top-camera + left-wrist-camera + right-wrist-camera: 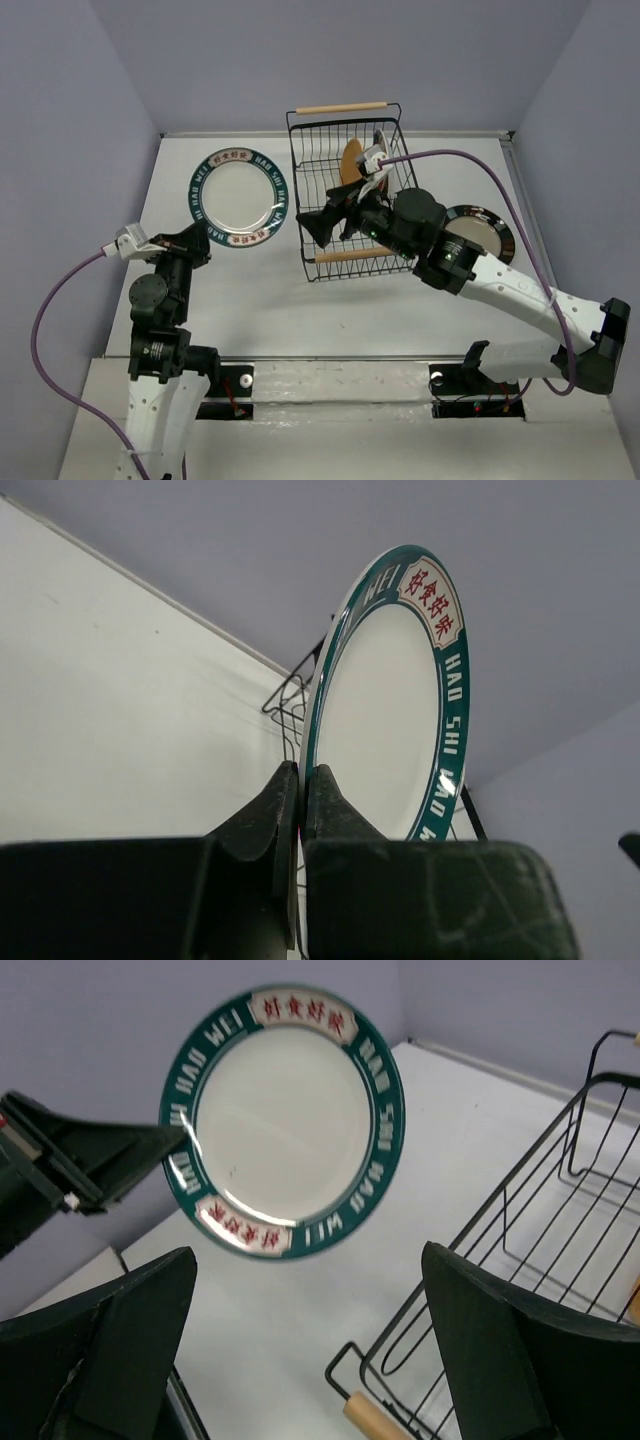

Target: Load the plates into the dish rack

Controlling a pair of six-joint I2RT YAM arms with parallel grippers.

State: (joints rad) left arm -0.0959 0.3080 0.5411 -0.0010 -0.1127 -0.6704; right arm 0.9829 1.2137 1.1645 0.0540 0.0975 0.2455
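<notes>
A white plate with a green lettered rim [238, 197] [390, 700] [285, 1120] is held off the table, left of the dish rack. My left gripper [197, 240] [302, 780] is shut on its near-left rim. The black wire dish rack [330, 165] [540, 1210] stands at the back centre. An orange-tan plate [351, 160] and a pale plate [379, 146] stand in it, partly hidden by my right wrist. My right gripper [312, 226] [308, 1255] hangs over the rack's near left corner, open and holding nothing, and points at the held plate.
A black-rimmed plate [482, 232] lies on the table right of the rack, partly under my right arm. The rack has pale wooden handles at its far [342, 107] and near [350, 255] ends. Walls close in the table at the back and sides.
</notes>
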